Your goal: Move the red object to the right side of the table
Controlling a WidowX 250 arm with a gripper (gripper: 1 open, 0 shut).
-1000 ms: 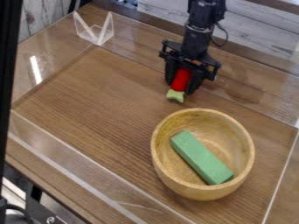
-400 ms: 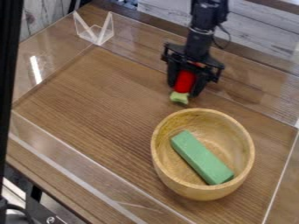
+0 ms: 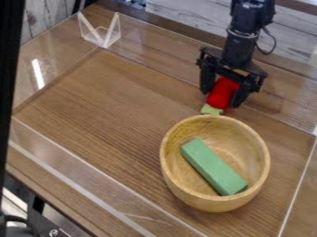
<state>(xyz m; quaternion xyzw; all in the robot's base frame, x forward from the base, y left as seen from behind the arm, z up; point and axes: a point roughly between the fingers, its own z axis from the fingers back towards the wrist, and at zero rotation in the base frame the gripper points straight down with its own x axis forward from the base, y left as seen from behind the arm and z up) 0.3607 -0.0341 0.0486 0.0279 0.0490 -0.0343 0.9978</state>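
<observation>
The red object (image 3: 223, 93) is a small rounded red toy whose pale green stub (image 3: 210, 111) points down toward the table (image 3: 99, 106). It sits between the black fingers of my gripper (image 3: 231, 91), which is shut on it. The arm reaches down from the top of the view. The toy hangs at the right rear of the brown wood-grain tabletop, just behind the bowl's far rim. Whether the stub touches the wood cannot be told.
A round light wooden bowl (image 3: 169, 153) stands at the front right and holds a green rectangular block (image 3: 213, 167). A small clear acrylic stand (image 3: 99, 30) sits at the back left. Low clear walls (image 3: 37, 74) edge the tabletop.
The gripper has carried the red object to the right and slightly toward the front, from the table's middle rear to behind the bowl's right half. Bowl and block have not moved.
</observation>
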